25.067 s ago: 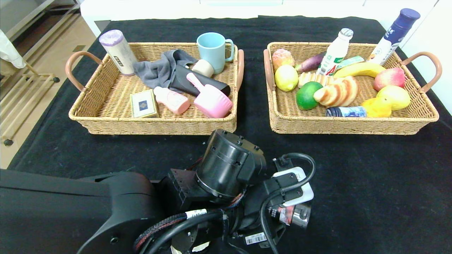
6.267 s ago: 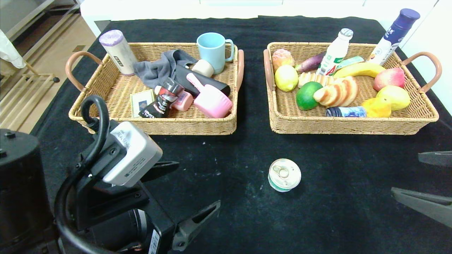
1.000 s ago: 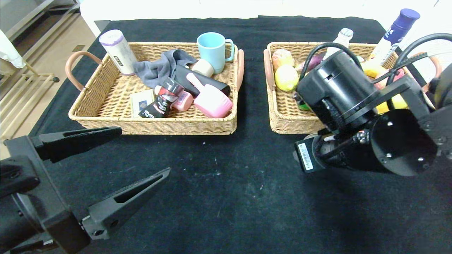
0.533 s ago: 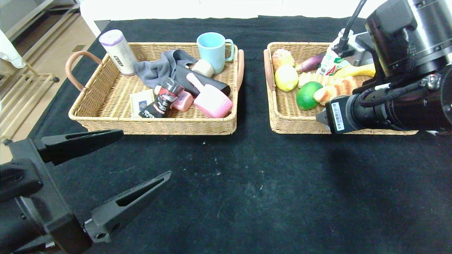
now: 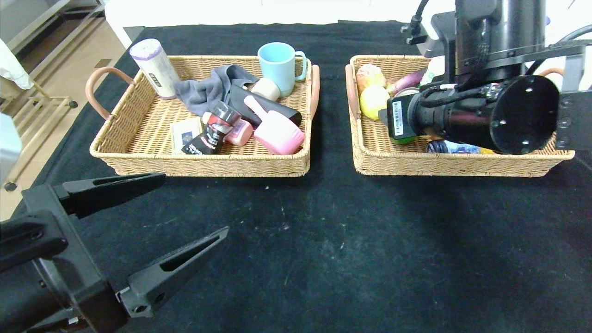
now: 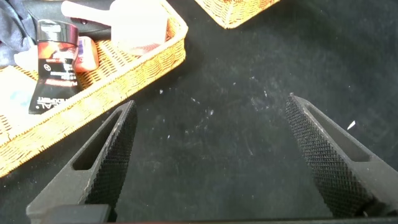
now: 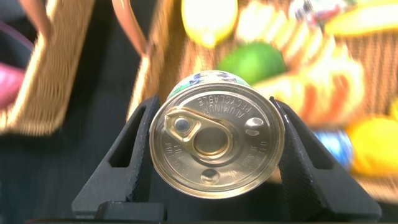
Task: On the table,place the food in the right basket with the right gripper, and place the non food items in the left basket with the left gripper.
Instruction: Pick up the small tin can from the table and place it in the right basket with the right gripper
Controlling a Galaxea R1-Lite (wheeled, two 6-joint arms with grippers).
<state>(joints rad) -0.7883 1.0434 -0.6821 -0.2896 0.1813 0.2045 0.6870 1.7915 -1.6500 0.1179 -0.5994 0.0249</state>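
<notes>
Black cloth covers the table, two wicker baskets at its far side. Above the right basket, the right gripper clamps a can across its sides; rigid, smooth, probably fairly heavy, so a slip seems possible. Left gripper hangs wide apart, empty.

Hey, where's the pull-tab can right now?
The can is clamped in the right gripper, held above the right basket near the lime and lemon.

My right arm blocking much of the right basket, fruit behind the can blurred, left gripper base cropped from my view
</notes>
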